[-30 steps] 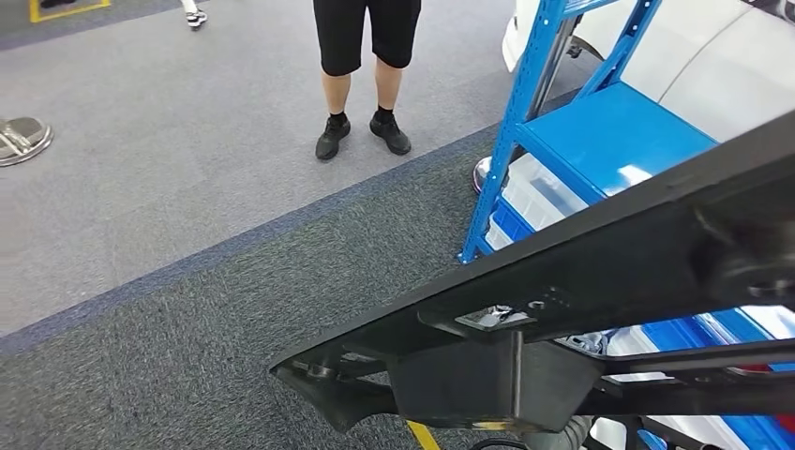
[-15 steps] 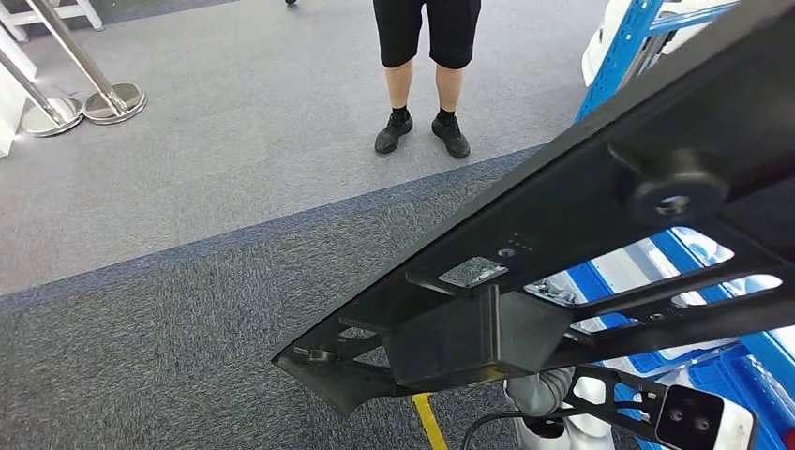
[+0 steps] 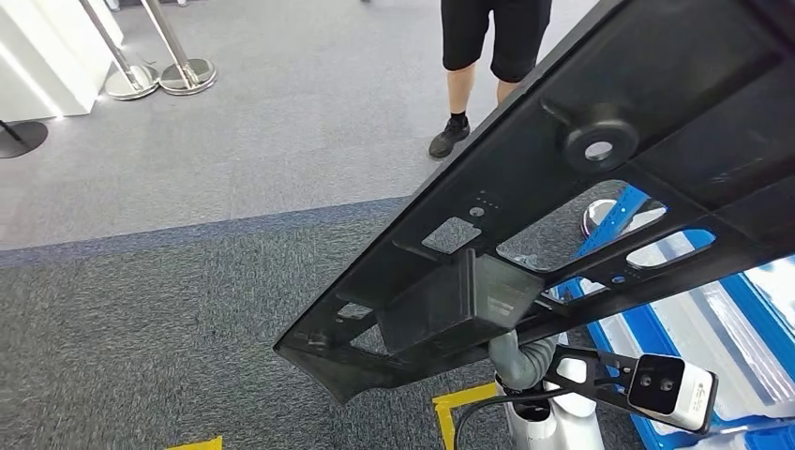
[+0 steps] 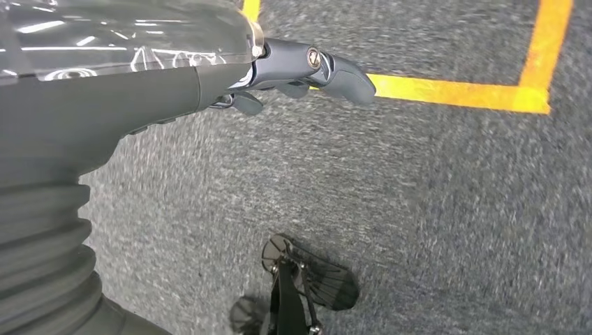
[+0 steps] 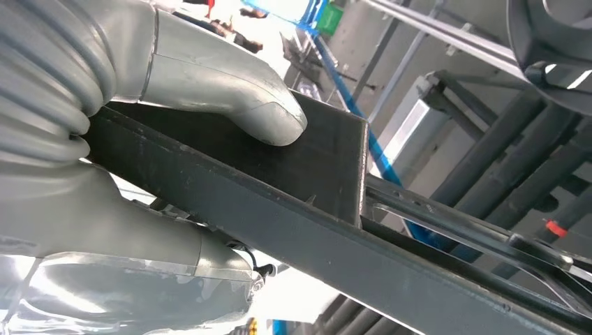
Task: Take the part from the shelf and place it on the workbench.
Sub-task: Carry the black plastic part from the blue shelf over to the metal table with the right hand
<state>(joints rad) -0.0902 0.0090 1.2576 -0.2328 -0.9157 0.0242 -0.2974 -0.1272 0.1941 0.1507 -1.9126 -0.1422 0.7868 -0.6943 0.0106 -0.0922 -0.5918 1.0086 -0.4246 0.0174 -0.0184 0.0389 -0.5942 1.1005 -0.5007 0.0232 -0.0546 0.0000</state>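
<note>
Part apparently clamped between right hand fingers.

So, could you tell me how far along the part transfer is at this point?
Done: the black part is off the blue shelf. In hand: the right hand grips it, thumb pressed on its boxy section, while the left hand hangs over the carpet holding nothing. Left: reaching the workbench and setting it down.

Even, bright overhead lighting. The grey carpeted floor is sharp in the head view and streaked with motion blur in the left wrist view. Glare blows out the white plinth and the right wrist view's background.
</note>
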